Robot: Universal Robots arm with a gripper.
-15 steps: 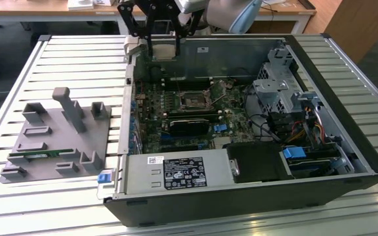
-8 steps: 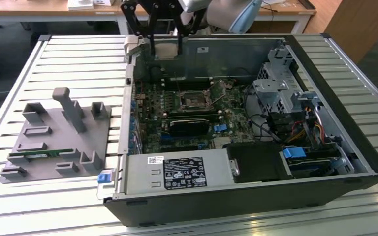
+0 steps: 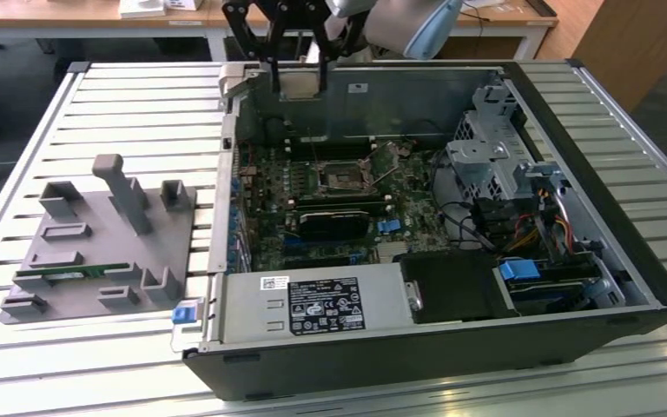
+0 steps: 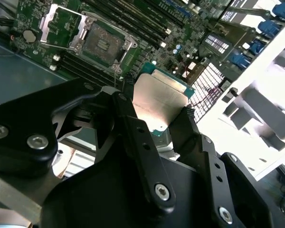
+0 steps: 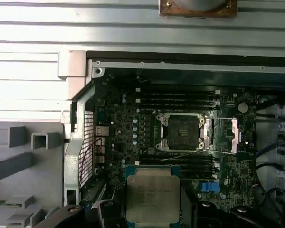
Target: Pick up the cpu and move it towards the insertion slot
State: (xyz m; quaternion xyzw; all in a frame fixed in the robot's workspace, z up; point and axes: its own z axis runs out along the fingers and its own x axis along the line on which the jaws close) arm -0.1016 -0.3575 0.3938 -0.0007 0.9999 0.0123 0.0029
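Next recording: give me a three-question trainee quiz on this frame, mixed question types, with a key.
1. True or false: the gripper holds the cpu.
2. The insertion slot is: A) closed with a chip inside, B) open with its frame swung aside, C) covered by a card.
3. In the exterior view, on which side of the computer case does the grey fixture tray lie?

Key:
1. True; its fingers clamp the chip's edges.
2. B.
3. The exterior view's left.

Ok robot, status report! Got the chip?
Gripper shut on cpu, held above the open case. Slot open, bare, cpu not there yet. Nothing blocking.
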